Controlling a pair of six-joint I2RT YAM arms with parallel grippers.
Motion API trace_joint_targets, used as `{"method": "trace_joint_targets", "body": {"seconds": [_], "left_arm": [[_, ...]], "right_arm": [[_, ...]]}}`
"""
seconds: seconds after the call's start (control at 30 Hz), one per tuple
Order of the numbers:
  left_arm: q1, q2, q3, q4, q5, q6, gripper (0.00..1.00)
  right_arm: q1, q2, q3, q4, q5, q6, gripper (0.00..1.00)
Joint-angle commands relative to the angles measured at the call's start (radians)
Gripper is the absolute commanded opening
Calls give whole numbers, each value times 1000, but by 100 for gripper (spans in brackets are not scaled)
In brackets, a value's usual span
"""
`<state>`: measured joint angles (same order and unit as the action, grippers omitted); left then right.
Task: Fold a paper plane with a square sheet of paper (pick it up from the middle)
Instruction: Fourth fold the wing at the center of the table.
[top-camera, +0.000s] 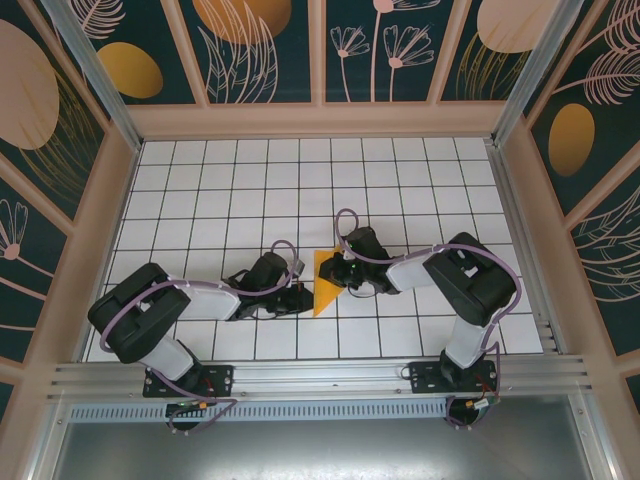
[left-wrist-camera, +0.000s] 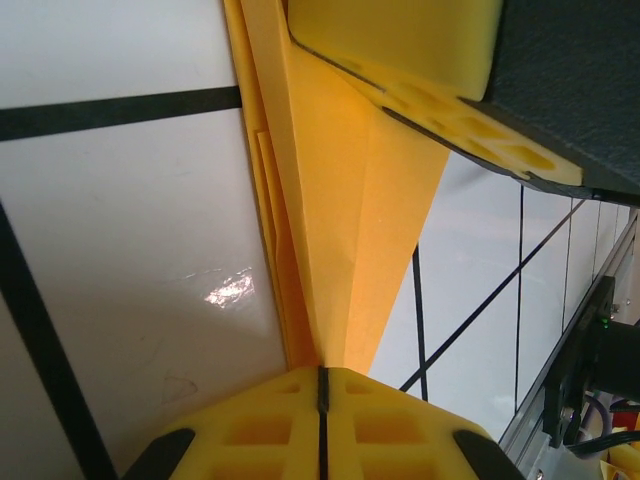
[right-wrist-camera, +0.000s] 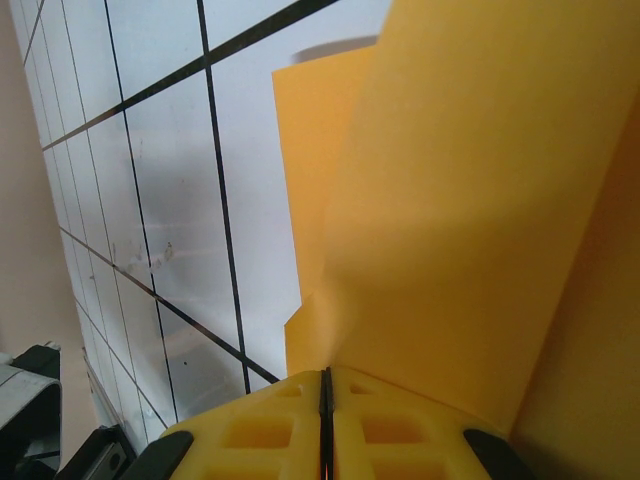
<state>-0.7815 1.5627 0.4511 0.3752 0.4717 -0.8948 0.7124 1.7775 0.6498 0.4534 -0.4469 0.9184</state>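
**Both sets of fingers clamped on the paper wedge**

The creased orange-yellow paper wedge (top-camera: 322, 287) is at the near-middle of the white gridded tabletop (top-camera: 250, 180), between the two arms. The left fingers (left-wrist-camera: 290, 400) are clenched, with the wedge's narrow end running straight into their seam. The right fingers (right-wrist-camera: 280, 410) are clenched too, with paper rising out of their seam. In the left wrist view, the right fingers grip the wedge's far end. Can't tell if the wedge is lifted or flat.

1 paper sheet (top-camera: 323, 285), 2 grippers (left-wrist-camera: 322, 388) (right-wrist-camera: 325, 388), 2 arms (top-camera: 150, 318) (top-camera: 480, 285)
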Motion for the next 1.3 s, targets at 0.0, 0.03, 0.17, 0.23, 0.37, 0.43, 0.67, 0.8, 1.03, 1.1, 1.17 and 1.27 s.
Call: {"method": "trace_joint_targets", "body": {"seconds": [0.0,0.03,0.17,0.23,0.37,0.43,0.67,0.8,1.03,1.1,1.17,1.27], "left_arm": [[-5,15,0,-21,25,16,10],[-5,17,0,-24,26,19,11],[-6,14,-7,-42,25,26,9],[-7,18,-2,-75,29,40,10],[-17,19,7,-151,21,74,11],[-24,25,22,-207,-8,89,12],[-53,-59,32,-280,-25,87,17],[-53,-164,59,-354,-106,86,18],[-52,-221,101,-231,-124,37,11],[-52,-171,121,-188,-79,42,9],[-52,-123,124,-138,-55,32,9],[-52,-61,122,-91,-45,28,9]], "right_arm": [[8,69,-21,-111,76,-25,11],[9,69,-21,-111,76,-25,11],[9,70,-21,-113,77,-24,11],[8,71,-19,-118,80,-23,11],[9,75,-16,-130,86,-26,10],[8,76,-16,-128,87,-24,10],[8,79,-18,-139,91,-27,10],[10,78,-21,-139,92,-27,10],[10,78,-24,-135,94,-25,10],[11,83,-22,-136,94,-25,10],[11,81,-25,-134,97,-24,10],[12,85,-22,-137,96,-26,10]]}}
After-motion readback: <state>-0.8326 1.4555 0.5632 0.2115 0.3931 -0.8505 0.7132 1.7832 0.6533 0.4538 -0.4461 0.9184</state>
